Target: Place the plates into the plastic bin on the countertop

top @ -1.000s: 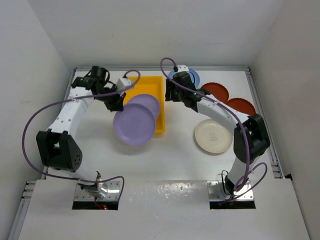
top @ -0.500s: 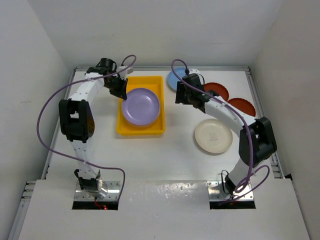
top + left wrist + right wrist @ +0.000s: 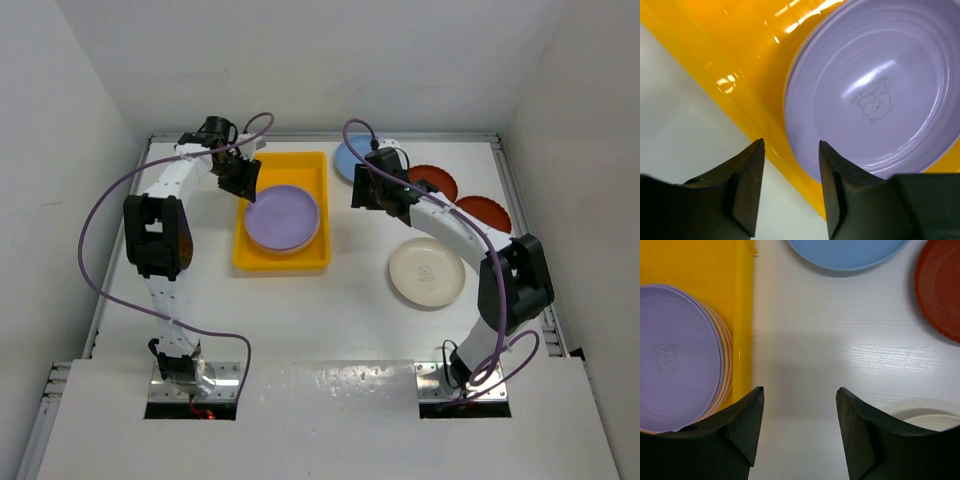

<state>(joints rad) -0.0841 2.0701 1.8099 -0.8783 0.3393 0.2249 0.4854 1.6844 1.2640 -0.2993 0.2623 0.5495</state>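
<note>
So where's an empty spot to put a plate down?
Bare countertop lies between the yellow bin and the cream plate, and along the near side. The bin's far end is bare. Far right is crowded: blue plate, dark red plates.

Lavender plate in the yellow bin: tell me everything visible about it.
The lavender plate is round, shallow, glossy plastic with concentric ridges and a bear print at its centre. It lies face up on a stack of other plates whose pink and peach edges show beneath, inside the yellow bin. The left end effector stands open over its rim, not gripping it.
</note>
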